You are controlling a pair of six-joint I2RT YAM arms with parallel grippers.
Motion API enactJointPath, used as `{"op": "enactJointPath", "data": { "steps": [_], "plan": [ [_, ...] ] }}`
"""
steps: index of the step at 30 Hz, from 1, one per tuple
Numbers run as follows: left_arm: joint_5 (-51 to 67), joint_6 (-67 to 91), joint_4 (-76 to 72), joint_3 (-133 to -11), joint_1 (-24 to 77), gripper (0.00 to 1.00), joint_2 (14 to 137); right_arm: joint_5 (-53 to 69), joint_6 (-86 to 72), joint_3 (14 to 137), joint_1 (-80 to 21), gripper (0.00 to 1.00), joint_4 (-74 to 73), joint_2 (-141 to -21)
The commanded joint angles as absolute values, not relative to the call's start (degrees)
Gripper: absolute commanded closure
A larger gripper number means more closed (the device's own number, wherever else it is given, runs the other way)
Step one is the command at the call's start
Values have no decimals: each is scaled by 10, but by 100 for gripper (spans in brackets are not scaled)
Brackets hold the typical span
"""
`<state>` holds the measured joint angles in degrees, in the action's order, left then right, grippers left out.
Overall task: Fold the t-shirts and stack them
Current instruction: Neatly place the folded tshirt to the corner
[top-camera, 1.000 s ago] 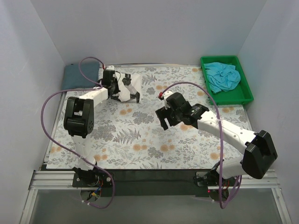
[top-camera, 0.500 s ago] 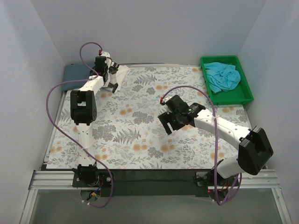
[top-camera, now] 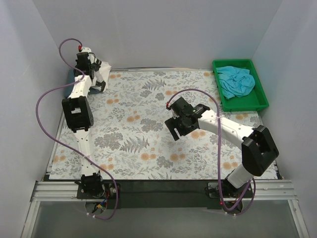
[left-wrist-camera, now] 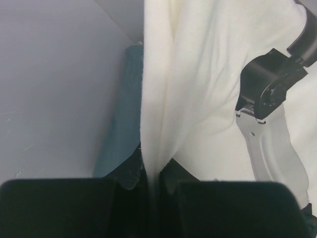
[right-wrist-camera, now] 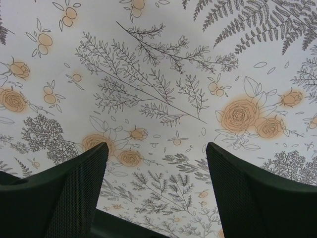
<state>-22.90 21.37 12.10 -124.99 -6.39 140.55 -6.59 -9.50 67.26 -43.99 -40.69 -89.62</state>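
My left gripper (left-wrist-camera: 151, 173) is shut on a fold of the cream-white t-shirt (left-wrist-camera: 198, 74), which hangs from its jaws. In the top view this gripper (top-camera: 95, 74) is at the back left corner with the pale shirt (top-camera: 102, 69) beside it. The slate blue-grey t-shirt (left-wrist-camera: 121, 119) lies just below and left of the held cloth, against the wall. The turquoise t-shirt (top-camera: 236, 81) sits crumpled in the green tray (top-camera: 262, 101) at the back right. My right gripper (top-camera: 177, 128) hovers open over the floral table cover (right-wrist-camera: 163, 74), holding nothing.
White walls close in the table on the left, back and right. The left arm's purple cable (top-camera: 49, 99) loops out over the left edge. The right arm (top-camera: 233, 129) stretches across the right half of the cover.
The left arm has carried the cream-white shirt from near the back edge of the cover, a little left of centre, to the back left corner, over the blue-grey shirt. The right gripper turned slightly, staying open.
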Motion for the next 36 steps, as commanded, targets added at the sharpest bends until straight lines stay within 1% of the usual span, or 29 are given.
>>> {"op": "enactJointPath", "data": {
  "steps": [1, 6, 15, 24, 26, 30, 34, 35, 36],
  "plan": [
    [-231, 225, 125, -1255, -90, 100, 1375, -55, -99, 708, -439, 28, -423, -912],
    [-229, 228, 123, -1257, -114, 100, 1377, -49, -93, 722, -439, 28, -428, -933],
    [-214, 248, 132, -1298, -133, 99, 1386, -44, -81, 761, -439, 30, -441, -970],
    [-212, 255, 122, -1290, -144, 98, 1403, -40, -73, 777, -439, 30, -449, -991],
    [-214, 255, 113, -1269, -144, 98, 1405, -40, -72, 780, -439, 30, -452, -992],
    [-214, 247, 81, -1247, -145, 91, 1422, -38, -73, 779, -439, 30, -455, -992],
    [-242, 241, 55, -1248, -145, 87, 1437, -37, -75, 772, -439, 30, -458, -989],
    [-250, 241, 51, -1251, -145, 83, 1440, -35, -75, 770, -439, 30, -458, -988],
    [-260, 242, 47, -1252, -145, 76, 1441, -35, -76, 770, -439, 30, -459, -987]
  ]
}}
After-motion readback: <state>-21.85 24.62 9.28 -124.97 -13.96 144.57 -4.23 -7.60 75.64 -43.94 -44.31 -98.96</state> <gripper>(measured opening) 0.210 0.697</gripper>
